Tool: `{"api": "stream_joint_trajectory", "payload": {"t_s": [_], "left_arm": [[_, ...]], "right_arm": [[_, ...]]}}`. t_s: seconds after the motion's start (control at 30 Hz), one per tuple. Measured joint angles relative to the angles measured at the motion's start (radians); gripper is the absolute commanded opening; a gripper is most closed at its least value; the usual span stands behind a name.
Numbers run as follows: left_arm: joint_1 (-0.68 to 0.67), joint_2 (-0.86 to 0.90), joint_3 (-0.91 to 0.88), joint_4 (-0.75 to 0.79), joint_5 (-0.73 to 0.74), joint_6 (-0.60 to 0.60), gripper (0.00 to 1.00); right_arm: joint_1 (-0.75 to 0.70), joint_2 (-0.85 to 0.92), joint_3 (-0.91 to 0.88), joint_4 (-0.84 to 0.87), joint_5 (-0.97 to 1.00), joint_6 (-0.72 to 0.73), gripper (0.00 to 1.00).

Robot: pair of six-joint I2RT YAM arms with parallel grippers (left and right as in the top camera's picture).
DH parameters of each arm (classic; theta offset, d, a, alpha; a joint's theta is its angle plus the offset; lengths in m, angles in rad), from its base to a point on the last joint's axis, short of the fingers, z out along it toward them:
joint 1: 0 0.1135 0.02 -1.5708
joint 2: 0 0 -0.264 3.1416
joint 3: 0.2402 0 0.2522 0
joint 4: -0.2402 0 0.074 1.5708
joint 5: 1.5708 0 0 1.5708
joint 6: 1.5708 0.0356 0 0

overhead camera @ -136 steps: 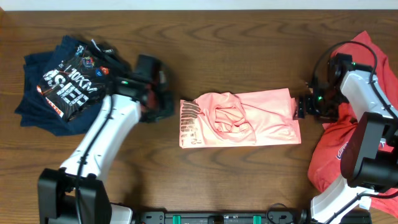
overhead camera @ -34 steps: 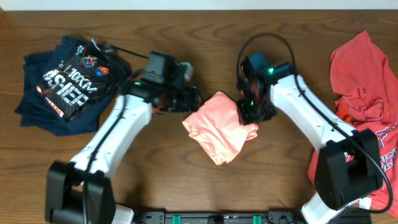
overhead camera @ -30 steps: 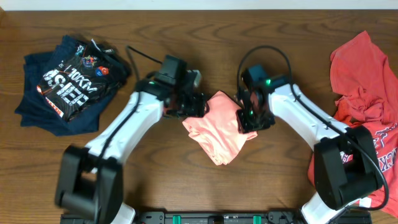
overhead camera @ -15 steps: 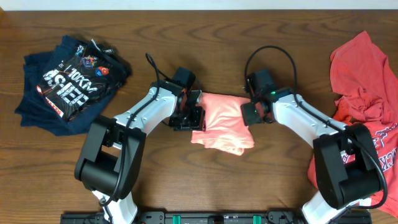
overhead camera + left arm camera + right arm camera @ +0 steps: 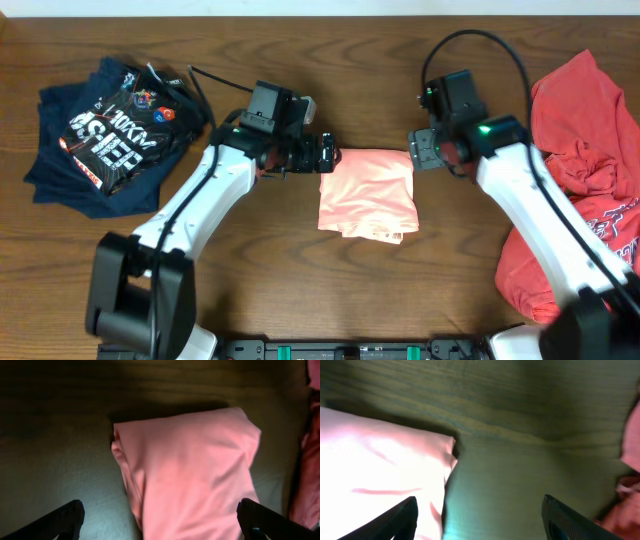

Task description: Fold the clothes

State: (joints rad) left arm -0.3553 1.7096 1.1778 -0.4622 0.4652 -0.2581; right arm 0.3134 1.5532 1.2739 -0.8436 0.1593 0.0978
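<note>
The clothes being folded are a light salmon-pink T-shirt (image 5: 366, 194), lying as a compact folded square in the middle of the table. My left gripper (image 5: 326, 155) hovers at the shirt's upper left corner, open and holding nothing. In the left wrist view the folded shirt (image 5: 190, 470) fills the space below my left gripper (image 5: 162, 527), whose dark fingertips (image 5: 60, 521) stand wide apart. My right gripper (image 5: 424, 150) is open just off the shirt's upper right corner. The right wrist view shows the shirt's edge (image 5: 380, 470) at the left and bare wood under my right gripper (image 5: 480, 522).
A pile of navy-black garments (image 5: 110, 130) with white print lies at the back left. A crumpled coral-red shirt (image 5: 580, 150) covers the right side of the table, and its edge (image 5: 632, 435) shows in the right wrist view. A black cable loops above the right arm.
Both grippers have let go of the pink shirt, opened wide and drawn back from it. The shirt now lies flatter and squarer than before.
</note>
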Motion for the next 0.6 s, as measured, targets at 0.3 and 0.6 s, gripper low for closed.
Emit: {"api": "stream_joint_trajectory", "payload": {"t_s": [0.3,0.6], "left_arm": [[0.000,0.224,0.000,0.172,0.154,0.027,0.98],[-0.030,0.327,0.023,0.237,0.357,0.027,0.65]], "right_arm": [[0.000,-0.079,0.002,-0.127,0.004,0.000,0.77],[0.000,-0.079,0.002,-0.146,0.005,0.013,0.77]]}}
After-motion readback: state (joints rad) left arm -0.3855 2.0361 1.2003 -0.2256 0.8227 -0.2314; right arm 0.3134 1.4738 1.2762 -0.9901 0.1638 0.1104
